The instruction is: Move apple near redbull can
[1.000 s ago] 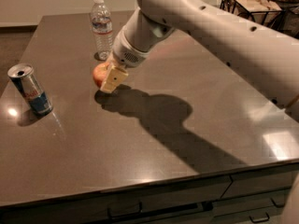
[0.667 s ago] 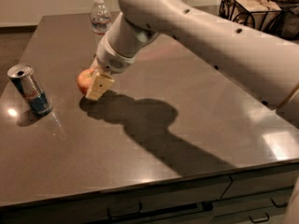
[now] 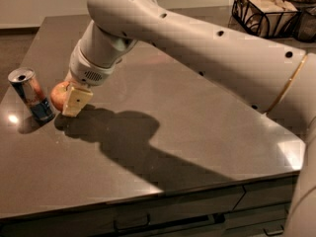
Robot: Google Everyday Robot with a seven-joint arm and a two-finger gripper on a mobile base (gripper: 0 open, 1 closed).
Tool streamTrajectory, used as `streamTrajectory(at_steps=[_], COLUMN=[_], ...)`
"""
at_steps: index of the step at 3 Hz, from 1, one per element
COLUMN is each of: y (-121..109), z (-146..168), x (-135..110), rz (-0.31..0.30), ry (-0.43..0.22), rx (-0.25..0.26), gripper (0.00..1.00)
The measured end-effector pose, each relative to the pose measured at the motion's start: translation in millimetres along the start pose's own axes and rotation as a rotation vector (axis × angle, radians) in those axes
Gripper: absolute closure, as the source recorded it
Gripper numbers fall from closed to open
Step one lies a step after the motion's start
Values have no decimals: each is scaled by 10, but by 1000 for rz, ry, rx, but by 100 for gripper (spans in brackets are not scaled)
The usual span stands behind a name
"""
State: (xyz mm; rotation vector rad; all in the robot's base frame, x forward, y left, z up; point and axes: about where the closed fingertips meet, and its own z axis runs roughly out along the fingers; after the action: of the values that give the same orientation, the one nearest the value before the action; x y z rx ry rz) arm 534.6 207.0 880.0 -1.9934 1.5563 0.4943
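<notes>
The red-orange apple (image 3: 59, 95) is held in my gripper (image 3: 70, 100) just above the dark table, at the left side. One cream fingertip (image 3: 76, 101) shows in front of the apple; the other is hidden behind it. The redbull can (image 3: 31, 96), blue and silver with a silver top, stands upright right beside the apple on its left, a small gap between them. My white arm reaches in from the right across the table.
The dark table (image 3: 187, 132) has its front edge with drawers below. A black wire basket (image 3: 264, 11) stands at the back right. The arm's shadow lies on the table to the right of the apple.
My gripper has carried the apple leftward across the table, from near the water bottle to right beside the redbull can. The bottle is now hidden behind the arm.
</notes>
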Motion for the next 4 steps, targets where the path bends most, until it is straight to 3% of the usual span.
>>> streamTrajectory(at_steps=[1,2,3,4], y=[10,25,22,35], z=[172,286,331,343], x=[-66,-87,-51,-61], rz=[-15,-31,-33,-35], ry=[1,-3,-4,-4], rx=[-15,-20,-27,-30], gripper=[100,83,60,29])
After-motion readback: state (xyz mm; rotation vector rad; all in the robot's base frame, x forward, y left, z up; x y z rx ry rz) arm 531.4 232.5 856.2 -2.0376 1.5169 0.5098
